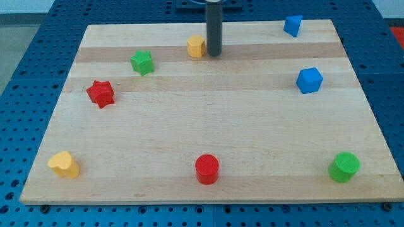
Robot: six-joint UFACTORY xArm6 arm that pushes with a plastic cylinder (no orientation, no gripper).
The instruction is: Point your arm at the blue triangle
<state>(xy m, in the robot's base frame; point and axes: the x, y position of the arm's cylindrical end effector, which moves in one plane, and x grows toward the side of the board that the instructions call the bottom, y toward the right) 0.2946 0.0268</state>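
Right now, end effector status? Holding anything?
No gripper: my tip holds nothing, resting on the board right beside the yellow block, on its view's right. Blue triangle sits far off, top right.

My arm shows only as a straight dark grey rod (214, 28) coming down from the view's top edge, a little right of centre; it stands upright, with no visible lean to either side; whatever carries it above is cut off by the frame, apart from a dark blur behind its upper end; my tip (214, 54) is at the rod's lower end, resting on the pale wooden tabletop (208, 120) in its far part, near the view's top.
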